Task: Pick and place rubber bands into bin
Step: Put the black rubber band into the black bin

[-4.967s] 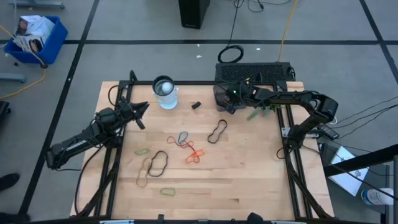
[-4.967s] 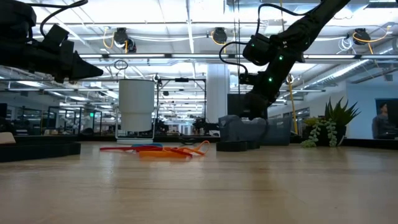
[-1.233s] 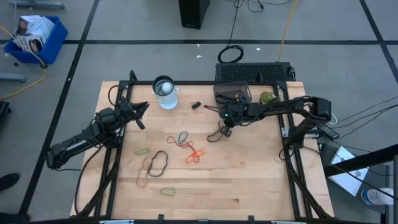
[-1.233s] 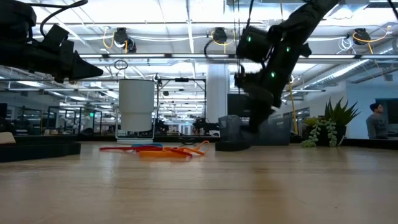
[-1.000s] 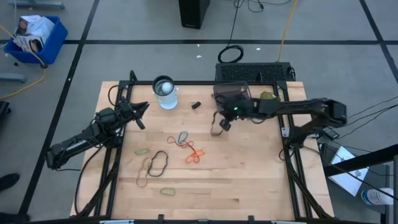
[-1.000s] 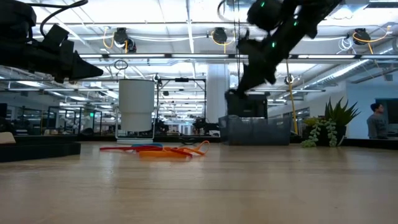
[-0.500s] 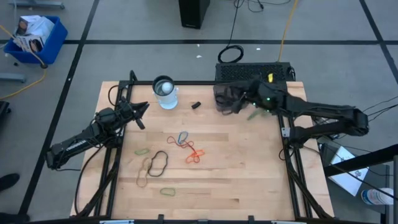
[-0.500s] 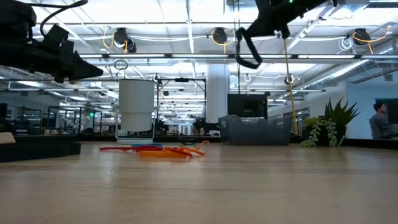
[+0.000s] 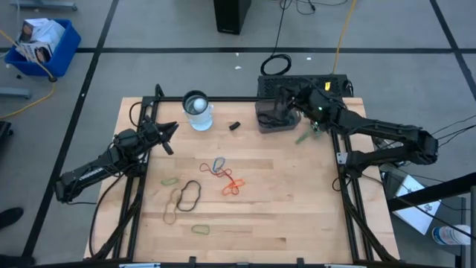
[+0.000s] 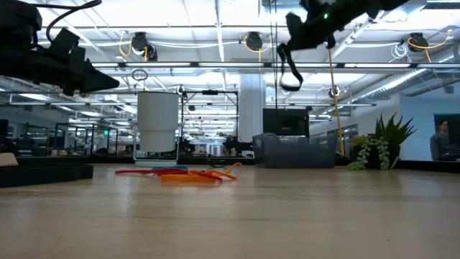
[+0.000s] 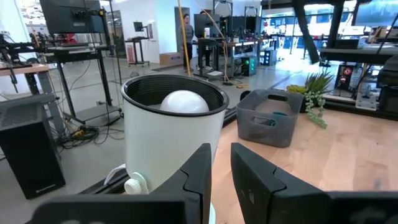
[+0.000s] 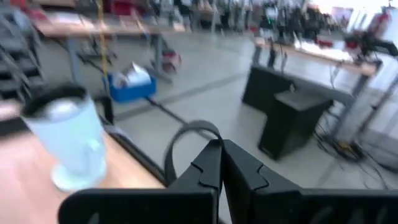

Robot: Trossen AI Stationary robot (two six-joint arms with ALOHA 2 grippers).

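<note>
Over the far end of the smoky-grey bin (image 9: pixel 269 122) my right gripper (image 9: pixel 288 98) stands high, shut on a black rubber band (image 10: pixel 290 70) that dangles above the bin (image 10: pixel 291 151). Several other rubber bands lie flat on the table: a blue and orange-red tangle (image 9: pixel 218 165), an orange-red one (image 9: pixel 232 186), a black one (image 9: pixel 190 195), a tan one (image 9: pixel 172 208) and green ones (image 9: pixel 199 229). My left gripper (image 9: pixel 168 128) waits at the table's left, its fingers (image 11: pixel 205 163) a narrow gap apart with nothing between them. My right gripper pinches the black rubber band between its two fingertips at one spot on the loop (image 12: pixel 209 129). The fingers point about level, coming from the table's right side. The band hangs slack below them (image 10: pixel 293 83), lifted clear of table and bin.
A cup with a white ball inside (image 9: pixel 197 109) stands at the far left of the table. A small black piece (image 9: pixel 233 126) lies between cup and bin. A green sprig (image 9: pixel 305 136) lies right of the bin, and a black box (image 9: pixel 312 83) sits beyond the far edge.
My right gripper has risen from the table's middle with the black rubber band and swung toward the far edge, to above the bin. It has tipped from pointing down to about level. The band has come off the table and now hangs free.
</note>
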